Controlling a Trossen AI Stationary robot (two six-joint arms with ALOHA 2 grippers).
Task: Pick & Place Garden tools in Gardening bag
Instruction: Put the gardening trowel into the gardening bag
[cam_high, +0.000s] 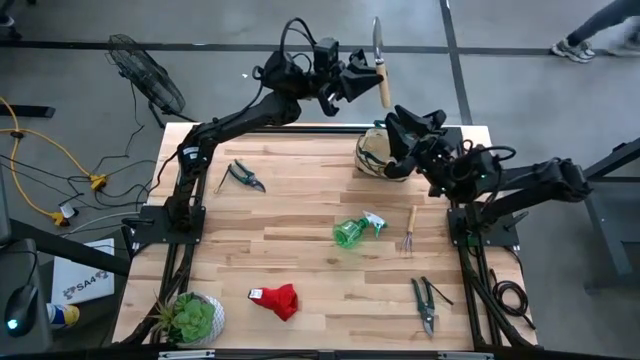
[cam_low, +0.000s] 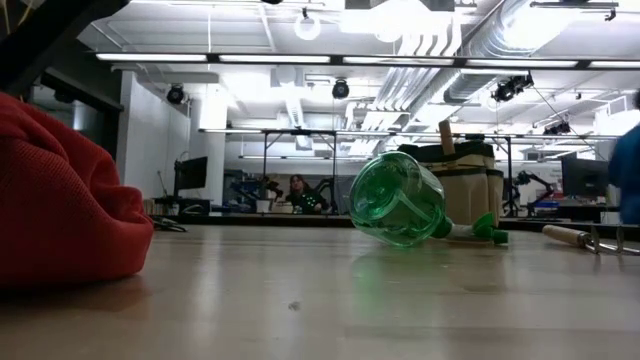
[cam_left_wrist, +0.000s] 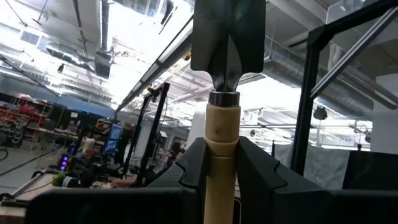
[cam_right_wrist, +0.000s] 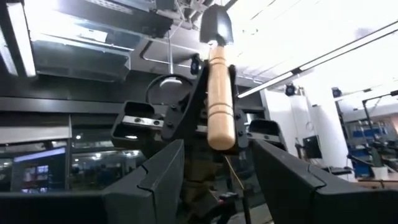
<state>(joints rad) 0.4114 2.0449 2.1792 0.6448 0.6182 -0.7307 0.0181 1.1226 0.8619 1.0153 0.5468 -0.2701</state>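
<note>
Here the left pincer (cam_high: 372, 78) is clamped on the wooden handle of a trowel (cam_high: 380, 62), blade pointing away from the tabletop (cam_high: 300, 200), held high beyond the far edge; gripping the handle near the blade as the left wrist view shows (cam_left_wrist: 221, 168) probably keeps the tool steady for lowering into the bag. The gardening bag (cam_high: 378, 155) stands at the far right of the tabletop, and the right pincer (cam_high: 400, 128) hovers high up near the trowel's handle with fingers spread and nothing between them, likely ready to steady the bag or receive the trowel. Still lying loose are the green spray bottle (cam_high: 352, 231), a hand fork (cam_high: 410, 231), two pairs of shears (cam_high: 244, 177) (cam_high: 425, 304) and the red glove (cam_high: 277, 299); the potted plant (cam_high: 192, 318) sits apart in the near left corner.
</note>
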